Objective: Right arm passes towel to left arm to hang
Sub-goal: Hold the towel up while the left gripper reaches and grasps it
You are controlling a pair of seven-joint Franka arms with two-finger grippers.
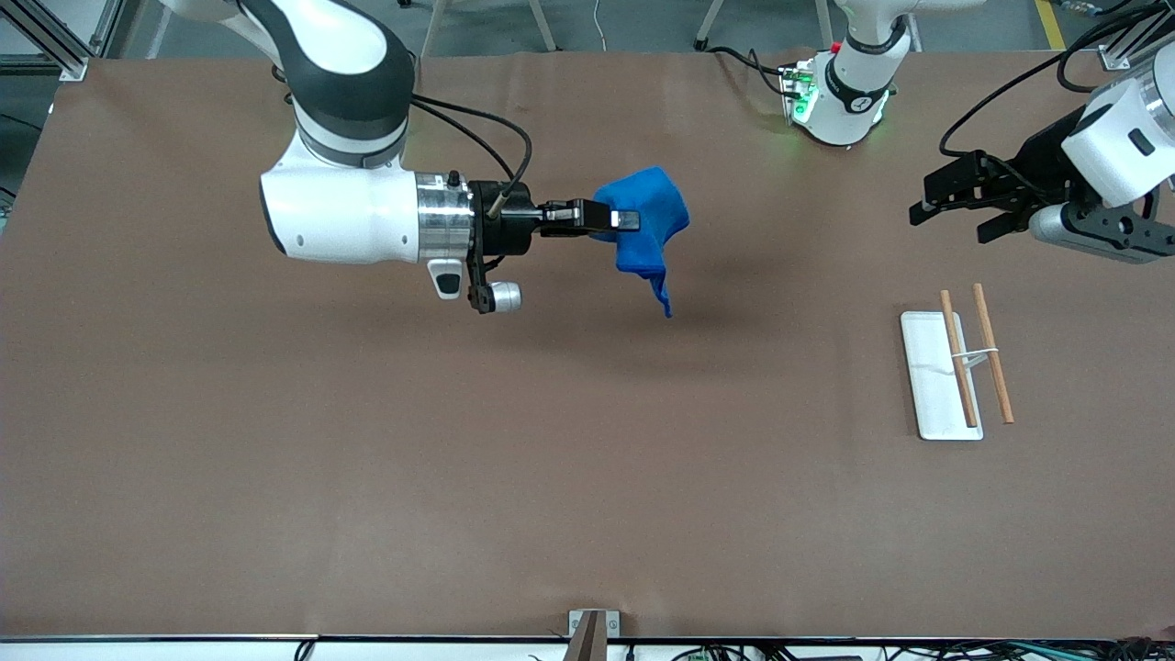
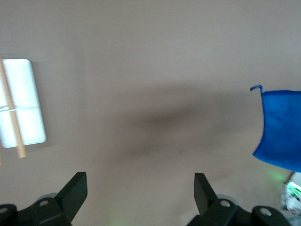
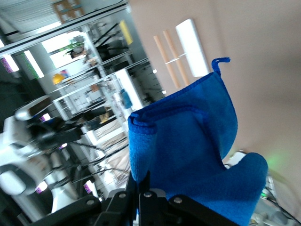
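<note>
My right gripper point(image 1: 626, 220) is shut on the bright blue towel point(image 1: 649, 225) and holds it up in the air over the middle of the table, stretched toward the left arm's end. The towel hangs bunched, one corner dangling down. In the right wrist view the towel point(image 3: 188, 141) fills the space above my shut fingers, its thread tag point(image 3: 217, 62) at one corner. My left gripper point(image 1: 950, 204) is open and empty, in the air over the left arm's end of the table. The left wrist view shows its fingertips point(image 2: 75, 188) wide apart and the towel's edge point(image 2: 280, 127).
A small rack with a white base point(image 1: 932, 381) and two wooden rods point(image 1: 993, 365) lies on the table at the left arm's end, below the left gripper. It also shows in the left wrist view point(image 2: 26, 110). The left arm's base point(image 1: 840, 96) stands at the table's back.
</note>
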